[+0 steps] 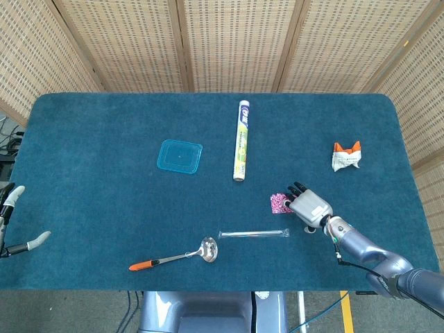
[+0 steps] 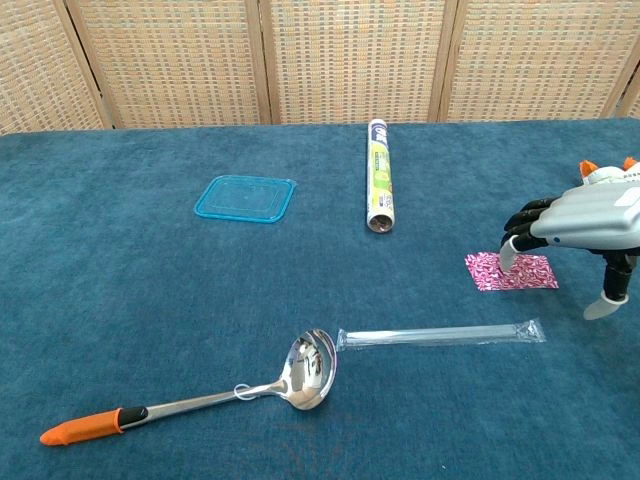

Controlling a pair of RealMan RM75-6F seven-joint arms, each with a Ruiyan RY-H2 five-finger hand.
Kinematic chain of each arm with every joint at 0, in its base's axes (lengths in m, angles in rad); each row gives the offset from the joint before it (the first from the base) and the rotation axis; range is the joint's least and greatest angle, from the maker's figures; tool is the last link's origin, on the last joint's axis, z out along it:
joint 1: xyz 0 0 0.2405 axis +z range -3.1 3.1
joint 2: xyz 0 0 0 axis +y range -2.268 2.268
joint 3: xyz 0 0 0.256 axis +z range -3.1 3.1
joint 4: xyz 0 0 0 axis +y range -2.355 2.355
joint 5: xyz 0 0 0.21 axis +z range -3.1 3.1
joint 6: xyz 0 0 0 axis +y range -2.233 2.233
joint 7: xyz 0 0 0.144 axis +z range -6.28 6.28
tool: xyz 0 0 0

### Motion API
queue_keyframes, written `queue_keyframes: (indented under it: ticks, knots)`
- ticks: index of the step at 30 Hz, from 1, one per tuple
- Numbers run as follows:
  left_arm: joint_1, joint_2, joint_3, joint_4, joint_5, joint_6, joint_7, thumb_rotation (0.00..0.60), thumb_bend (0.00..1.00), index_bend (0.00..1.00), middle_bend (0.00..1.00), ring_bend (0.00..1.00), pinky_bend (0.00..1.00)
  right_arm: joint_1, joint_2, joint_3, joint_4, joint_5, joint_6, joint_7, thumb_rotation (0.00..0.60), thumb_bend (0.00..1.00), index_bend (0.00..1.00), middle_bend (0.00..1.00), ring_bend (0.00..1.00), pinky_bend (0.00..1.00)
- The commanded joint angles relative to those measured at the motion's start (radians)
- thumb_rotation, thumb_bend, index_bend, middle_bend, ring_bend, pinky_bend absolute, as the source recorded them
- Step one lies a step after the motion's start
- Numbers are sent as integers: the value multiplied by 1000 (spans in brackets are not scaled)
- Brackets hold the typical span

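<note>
Left hand (image 1: 15, 220) hangs off the table edge, far left of the flat pink patterned packet (image 2: 511, 271), fingers spread and empty; right hand (image 2: 585, 222) hovers over that packet, fingers apart, holding nothing. Thin and flat on the blue carpet-like tabletop (image 2: 120, 300), the packet could slide away from the fingertips rather than lift.

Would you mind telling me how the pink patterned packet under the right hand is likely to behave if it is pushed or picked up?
The pink patterned packet lies flat on the blue cloth, so it is probably thin, light and floppy. Being flat, it should slide rather than roll. The right robot hand, fingers spread above it, may struggle to lift its low edge.
</note>
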Motion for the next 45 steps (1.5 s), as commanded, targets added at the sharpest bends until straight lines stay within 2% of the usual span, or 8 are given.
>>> queue_keyframes:
  ticks: [1, 45]
  knots:
    - [0, -1, 0, 2, -1, -1, -2, 203, 0, 23, 0, 0, 0, 4, -10, -2, 5, 3, -8, -2, 600, 208, 218, 177, 0, 0]
    - [-10, -4, -4, -13, -1, -7, 23, 202, 0, 23, 0, 0, 0, -67, 44, -44, 49, 50, 24, -9, 600, 208, 218, 184, 0, 0]
